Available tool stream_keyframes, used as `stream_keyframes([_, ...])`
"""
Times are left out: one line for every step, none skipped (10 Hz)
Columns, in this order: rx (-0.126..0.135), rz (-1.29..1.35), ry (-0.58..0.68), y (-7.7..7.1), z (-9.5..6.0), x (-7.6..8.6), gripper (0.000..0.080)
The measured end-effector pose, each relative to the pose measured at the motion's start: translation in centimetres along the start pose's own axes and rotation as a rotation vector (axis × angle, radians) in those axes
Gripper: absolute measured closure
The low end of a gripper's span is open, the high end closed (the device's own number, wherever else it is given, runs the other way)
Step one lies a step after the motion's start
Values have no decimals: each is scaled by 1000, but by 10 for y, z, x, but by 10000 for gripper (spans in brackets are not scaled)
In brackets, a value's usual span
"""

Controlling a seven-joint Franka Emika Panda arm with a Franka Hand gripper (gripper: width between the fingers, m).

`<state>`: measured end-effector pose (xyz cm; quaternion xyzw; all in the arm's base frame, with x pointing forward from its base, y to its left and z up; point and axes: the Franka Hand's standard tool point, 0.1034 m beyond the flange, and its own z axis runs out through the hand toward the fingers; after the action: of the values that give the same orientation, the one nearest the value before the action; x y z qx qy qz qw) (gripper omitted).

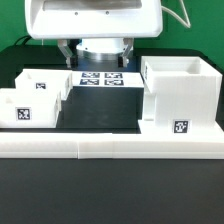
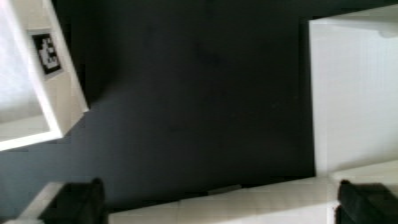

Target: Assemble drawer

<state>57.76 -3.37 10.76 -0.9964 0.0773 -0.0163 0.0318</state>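
Observation:
The large boxy white casing (image 1: 180, 92) stands at the exterior view's right, open at the top, with a tag on its front. Two smaller white trays (image 1: 28, 100) with tags sit at the exterior view's left. My gripper (image 1: 97, 52) hangs at the front centre above the table, between trays and casing, touching none of them. In the wrist view its two dark fingertips (image 2: 71, 200) stand wide apart with nothing between them; the gripper (image 2: 217, 203) is open and empty. A tagged tray (image 2: 39, 80) and the casing (image 2: 356, 90) show on either side.
The marker board (image 1: 100, 77) lies flat at the back centre behind the gripper. A long low white border wall (image 1: 110, 140) runs across the front of the table and also shows in the wrist view (image 2: 231, 205). Black table surface (image 1: 100, 105) lies between the trays and the casing.

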Motion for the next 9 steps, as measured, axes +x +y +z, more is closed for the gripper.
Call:
stream_keyframes([0,1,0,1,0,0,151])
stream_keyframes([-2,-39,-2,4,1,-1,151])
stream_keyframes([-6,-95,-2,19,5,-4,151])
stream_keyframes([-13,-123,-2,37,12,-12,151])
stream_keyframes([-15,-149,-13,50,18,-19,151])
stream_keyframes([-20,-160,-13,61,24,-21,151])
stream_keyframes([-28,-161,-6,68,31,-23,151])
stream_keyframes([-35,-156,-4,73,39,-27,151])
stream_keyframes([-44,-155,-1,77,47,-30,151])
